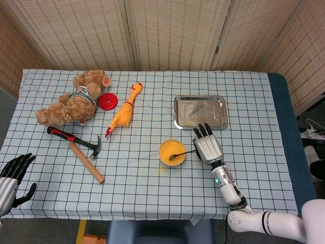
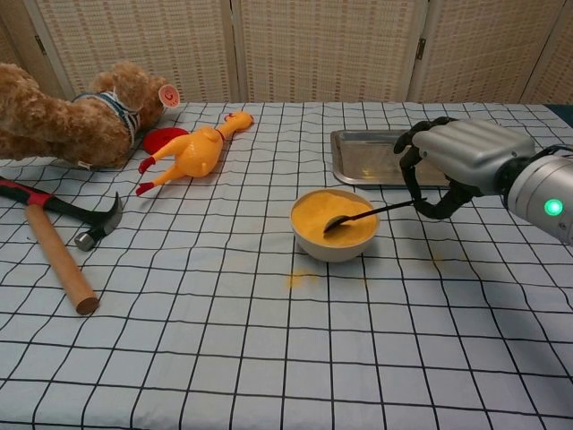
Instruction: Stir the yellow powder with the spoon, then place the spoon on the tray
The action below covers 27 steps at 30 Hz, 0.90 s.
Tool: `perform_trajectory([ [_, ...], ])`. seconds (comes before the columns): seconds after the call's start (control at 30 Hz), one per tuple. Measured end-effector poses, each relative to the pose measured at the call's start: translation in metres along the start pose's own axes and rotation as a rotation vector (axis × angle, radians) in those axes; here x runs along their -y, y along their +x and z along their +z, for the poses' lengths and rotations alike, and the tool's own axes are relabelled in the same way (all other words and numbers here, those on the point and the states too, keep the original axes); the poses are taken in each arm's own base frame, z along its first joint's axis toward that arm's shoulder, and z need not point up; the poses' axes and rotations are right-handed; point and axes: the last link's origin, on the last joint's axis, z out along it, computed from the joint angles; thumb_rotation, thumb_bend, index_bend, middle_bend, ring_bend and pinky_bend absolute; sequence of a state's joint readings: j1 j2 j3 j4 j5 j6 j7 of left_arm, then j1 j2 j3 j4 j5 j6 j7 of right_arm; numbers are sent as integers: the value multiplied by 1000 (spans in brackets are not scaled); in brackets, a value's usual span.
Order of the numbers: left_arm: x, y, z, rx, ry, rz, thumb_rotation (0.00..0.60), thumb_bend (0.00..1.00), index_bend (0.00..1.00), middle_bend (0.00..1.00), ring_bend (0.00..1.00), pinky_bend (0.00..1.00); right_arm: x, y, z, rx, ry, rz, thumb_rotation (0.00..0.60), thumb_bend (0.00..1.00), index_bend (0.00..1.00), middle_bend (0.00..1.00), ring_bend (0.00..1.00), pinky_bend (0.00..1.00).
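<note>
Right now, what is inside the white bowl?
The bowl holds yellow powder and the spoon, whose handle the right hand holds. The spoon's tip sits in the powder; the bowl's bottom is covered.

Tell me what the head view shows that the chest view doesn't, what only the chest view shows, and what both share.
Only the head view shows the left hand, open at the table's near left corner, and the teddy bear whole. Only the chest view shows the spoon handle pinched between the right hand fingers from the side, and the bowl's white outer wall. Both show the spoon's tip in the yellow powder, the empty metal tray, rubber chicken, hammer and red disc.
</note>
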<state>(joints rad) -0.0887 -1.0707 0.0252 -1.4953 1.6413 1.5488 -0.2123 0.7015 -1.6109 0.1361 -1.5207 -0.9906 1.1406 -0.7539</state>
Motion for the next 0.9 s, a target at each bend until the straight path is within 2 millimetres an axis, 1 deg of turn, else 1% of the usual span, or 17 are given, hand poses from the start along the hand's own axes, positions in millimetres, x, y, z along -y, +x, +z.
perform_trajectory([
  [0.27, 2, 1, 2, -2, 7, -4, 600, 461, 0, 0, 0, 96, 10, -6, 21, -32, -54, -18, 600, 622, 904, 158, 0, 0],
  [0.43, 4, 1, 1, -4, 14, -4, 600, 461, 0, 0, 0, 100, 12, -4, 23, -72, -57, 26, 600, 622, 904, 161, 0, 0],
  [0.67, 2, 1, -2, -9, 10, -1, 600, 461, 0, 0, 0, 100, 7, 1, 12, -74, -37, 50, 600, 624, 904, 164, 0, 0],
  [0.9, 0, 1, -3, -10, 4, 4, 600, 461, 0, 0, 0, 100, 0, 5, -11, -43, -14, 66, 600, 624, 904, 164, 0, 0],
])
